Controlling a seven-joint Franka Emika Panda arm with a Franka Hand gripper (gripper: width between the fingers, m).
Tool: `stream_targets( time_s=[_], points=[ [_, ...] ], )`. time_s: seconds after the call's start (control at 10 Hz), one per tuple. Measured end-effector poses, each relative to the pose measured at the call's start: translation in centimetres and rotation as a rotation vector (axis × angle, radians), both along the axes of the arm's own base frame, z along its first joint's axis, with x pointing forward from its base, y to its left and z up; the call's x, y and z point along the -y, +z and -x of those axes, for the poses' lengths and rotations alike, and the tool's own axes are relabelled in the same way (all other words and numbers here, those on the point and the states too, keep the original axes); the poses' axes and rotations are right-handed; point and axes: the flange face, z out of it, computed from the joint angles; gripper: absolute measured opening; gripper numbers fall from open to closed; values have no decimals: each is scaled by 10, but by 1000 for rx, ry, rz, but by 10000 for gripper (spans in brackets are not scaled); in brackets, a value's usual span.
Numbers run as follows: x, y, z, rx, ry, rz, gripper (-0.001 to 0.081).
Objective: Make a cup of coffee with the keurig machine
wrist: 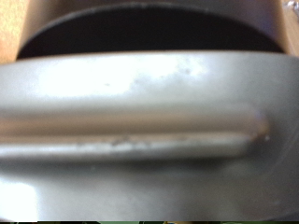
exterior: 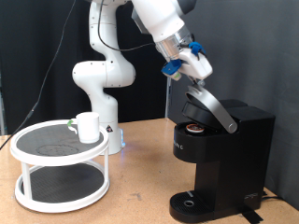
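A black curtain (exterior: pixel 37 47) hangs behind a brown wooden table (exterior: pixel 140 187) holding a white two-tier stand (exterior: pixel 61 177).

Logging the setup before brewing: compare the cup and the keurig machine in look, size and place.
The cup is white and small; the keurig machine is matte black and far taller. The cup stands on the top tier of a round white stand at the exterior view's left; the machine stands on the table at its right. The machine's lid is raised, with the gripper at it; the cup stands alone. Both stand upright.
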Motion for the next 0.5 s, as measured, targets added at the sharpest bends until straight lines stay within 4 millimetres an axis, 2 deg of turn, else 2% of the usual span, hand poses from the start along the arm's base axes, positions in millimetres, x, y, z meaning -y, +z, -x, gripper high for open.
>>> stream_targets(
  time_s=[0.5],
  points=[
    [27, -33, 6, -4, -41, 63, 0]
  ],
)
